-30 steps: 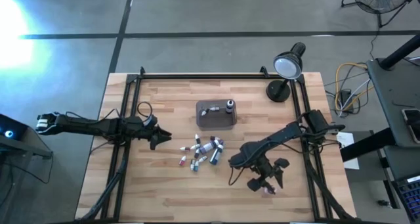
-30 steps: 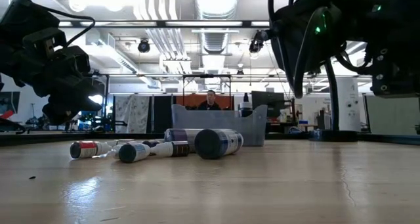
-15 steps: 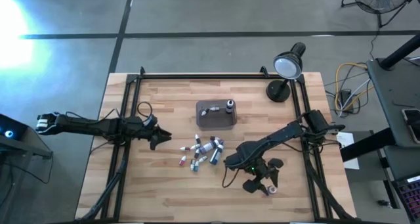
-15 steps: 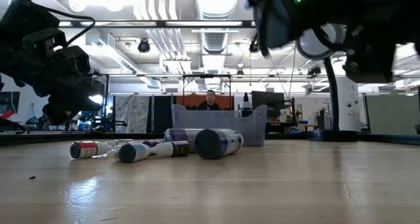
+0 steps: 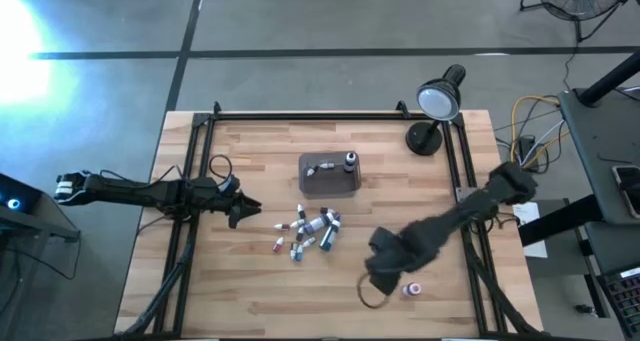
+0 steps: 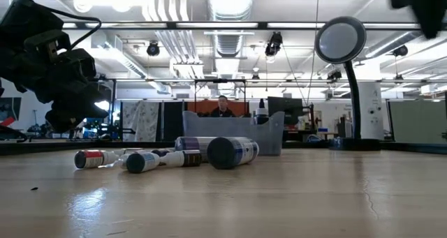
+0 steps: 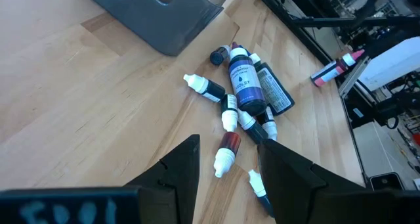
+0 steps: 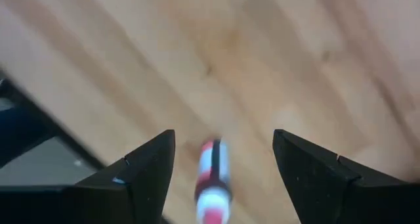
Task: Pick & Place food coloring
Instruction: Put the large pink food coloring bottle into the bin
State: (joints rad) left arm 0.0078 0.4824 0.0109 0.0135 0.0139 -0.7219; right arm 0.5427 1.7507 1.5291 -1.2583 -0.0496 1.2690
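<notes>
Several small food coloring bottles (image 5: 310, 231) lie on their sides in a heap at mid-table; the left wrist view shows the heap (image 7: 243, 99) too. One red-and-white bottle (image 5: 411, 289) stands alone near the near right corner, and in the right wrist view this bottle (image 8: 213, 178) sits below the gap of my fingers. My right gripper (image 8: 223, 165) is open and hangs above it without touching. My left gripper (image 5: 247, 211) is open and hovers left of the heap. Two more bottles (image 5: 335, 163) lie in the grey tray (image 5: 330, 185).
A black desk lamp (image 5: 438, 106) stands at the far right corner. The black frame rails (image 5: 190, 181) run along the left, right and far edges. Bare wood stretches along the near edge in front of the heap. A person (image 6: 223, 107) sits far behind the table.
My right arm has swung upward fast from just above the table near the lone bottle, leaving the low view almost entirely. The red-and-white bottle has stayed standing on the table at the near right.
</notes>
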